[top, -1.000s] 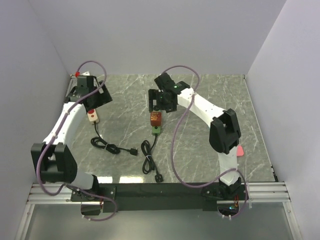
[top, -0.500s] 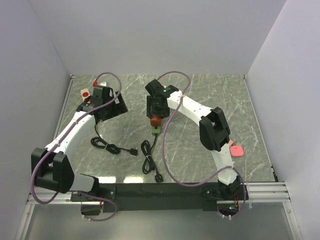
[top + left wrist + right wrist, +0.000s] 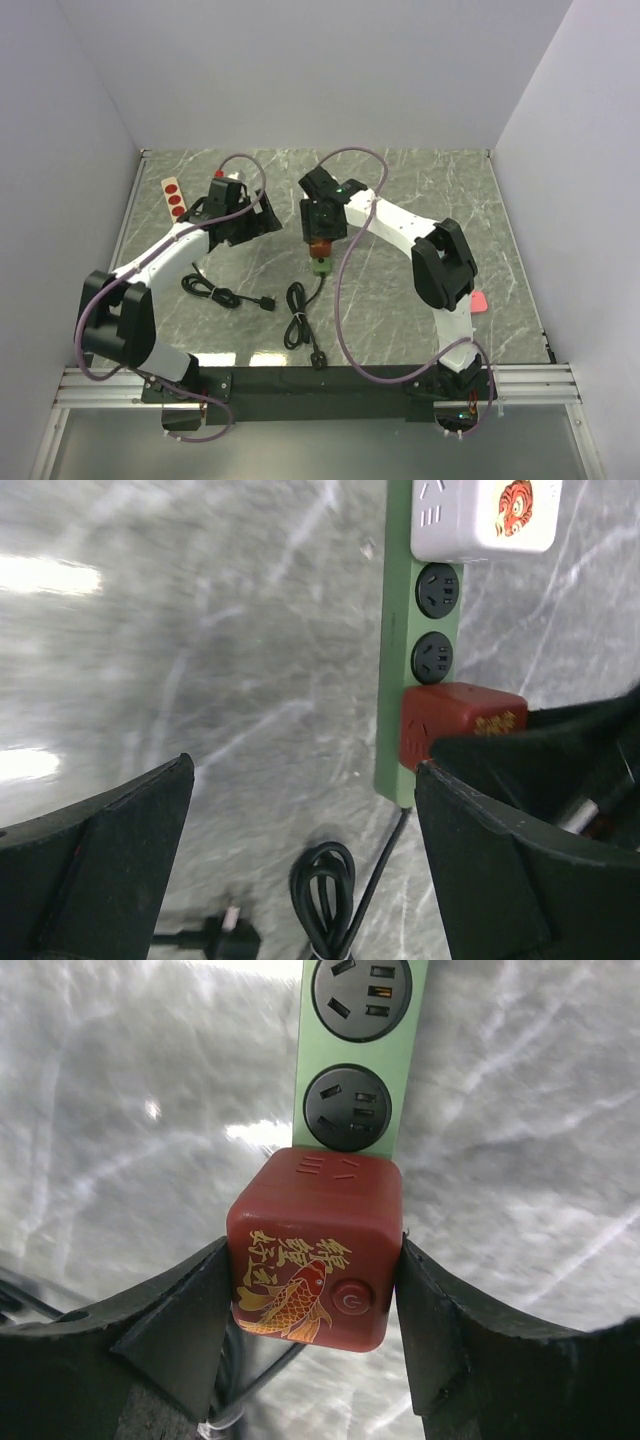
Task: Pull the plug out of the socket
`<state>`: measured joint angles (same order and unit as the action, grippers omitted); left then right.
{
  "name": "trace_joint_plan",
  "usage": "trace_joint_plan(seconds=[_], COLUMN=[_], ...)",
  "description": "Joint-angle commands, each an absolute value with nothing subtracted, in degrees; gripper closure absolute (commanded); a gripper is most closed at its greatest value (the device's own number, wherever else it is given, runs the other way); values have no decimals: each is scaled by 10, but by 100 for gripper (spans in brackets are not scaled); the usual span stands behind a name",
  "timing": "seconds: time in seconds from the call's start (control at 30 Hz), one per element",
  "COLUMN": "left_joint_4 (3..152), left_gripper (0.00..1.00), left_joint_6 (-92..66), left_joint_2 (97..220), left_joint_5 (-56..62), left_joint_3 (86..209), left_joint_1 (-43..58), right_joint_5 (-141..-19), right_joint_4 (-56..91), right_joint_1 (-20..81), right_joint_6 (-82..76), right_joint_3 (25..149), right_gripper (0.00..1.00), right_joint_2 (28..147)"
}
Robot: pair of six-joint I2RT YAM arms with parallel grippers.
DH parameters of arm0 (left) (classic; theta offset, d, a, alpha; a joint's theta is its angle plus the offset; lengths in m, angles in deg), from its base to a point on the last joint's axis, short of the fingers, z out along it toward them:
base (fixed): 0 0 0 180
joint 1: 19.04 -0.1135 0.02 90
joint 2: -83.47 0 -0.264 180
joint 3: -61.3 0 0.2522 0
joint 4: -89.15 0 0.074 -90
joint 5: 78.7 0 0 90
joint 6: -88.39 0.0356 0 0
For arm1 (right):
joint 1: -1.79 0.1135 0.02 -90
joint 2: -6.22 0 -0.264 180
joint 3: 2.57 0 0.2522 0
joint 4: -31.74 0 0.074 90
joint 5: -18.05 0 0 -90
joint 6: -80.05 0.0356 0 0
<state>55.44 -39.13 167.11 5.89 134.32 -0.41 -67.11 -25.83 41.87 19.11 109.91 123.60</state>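
A red cube plug (image 3: 315, 1260) with a gold fish print sits in the green socket strip (image 3: 410, 1070), at the end nearest its cable. My right gripper (image 3: 315, 1250) is shut on this plug, one finger pressed on each side. From above, the right gripper (image 3: 322, 222) covers most of the strip, and only the red plug (image 3: 318, 248) and the green end (image 3: 323, 266) show. My left gripper (image 3: 305, 770) hangs open over bare table just left of the strip (image 3: 398, 730). A white cube plug (image 3: 487, 518) sits further along the strip.
Two coiled black cables (image 3: 222, 294) (image 3: 298, 322) lie on the marble table in front of the strip. A white strip with red dots (image 3: 172, 192) lies at the far left. A pink object (image 3: 480, 300) rests by the right arm. Walls close three sides.
My right gripper came down over the red plug and closed on its sides. The left arm swung right from the far left corner towards the strip, staying open.
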Motion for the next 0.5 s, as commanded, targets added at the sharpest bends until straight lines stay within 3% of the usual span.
trace_joint_plan(seconds=[0.0,0.1,0.2,0.23,0.3,0.33,0.43,0.47], left_joint_4=[625,649,688,698,734,743,791,800], left_gripper=[4,10,29,45,62,79,99,99], left_joint_6=[-413,-428,-444,-450,-471,-478,-499,-509], left_joint_2=[1701,1732,1762,1770,1793,1806,1826,1842], left_joint_5=[5,-18,-36,-48,-60,-69,-82,-94], left_joint_3=[1337,1341,1345,1346,1344,1346,1354,1357], left_joint_1=[17,35,54,57,66,70,83,85], right_joint_5=[-670,-699,-752,-776,-778,-780,-777,-771], right_joint_4=[-324,-325,-305,-293,-285,-283,-283,-286], right_joint_1=[404,388,369,365,361,359,359,360], right_joint_6=[117,101,99,102,107,108,107,106], right_joint_3=[1066,1045,1004,983,967,954,943,942], right_gripper=[100,100,100,100,100,100,100,95], right_joint_2=[1172,1154,1134,1122,1111,1098,1079,1077])
